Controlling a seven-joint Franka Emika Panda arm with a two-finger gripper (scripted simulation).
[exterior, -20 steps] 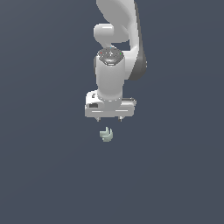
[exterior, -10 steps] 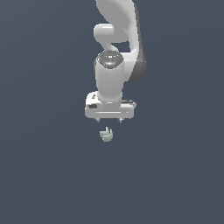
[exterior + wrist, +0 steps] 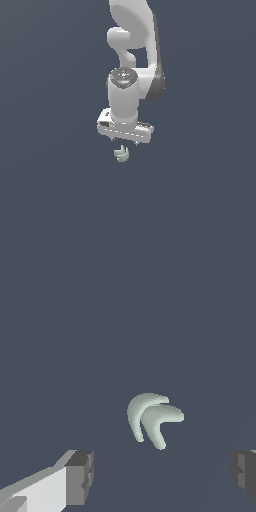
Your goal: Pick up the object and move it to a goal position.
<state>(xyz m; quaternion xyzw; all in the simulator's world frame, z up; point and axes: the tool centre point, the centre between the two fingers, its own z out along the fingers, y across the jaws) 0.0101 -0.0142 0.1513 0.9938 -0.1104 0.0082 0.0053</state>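
A flat, plain dark blue-grey floor (image 3: 55,200) carries one thing only: the small pale grey-green object (image 3: 121,153) with curved lobes (image 3: 152,418)

The exterior view stands off from the arm (image 3: 134,75), looking at it from a raised angle, far enough to take in the arm from its upper links down. The wrist view looks down past both fingertips (image 3: 80,476), close in. Both views share the object (image 3: 121,153) (image 3: 152,418) and the dark floor (image 3: 50,200).
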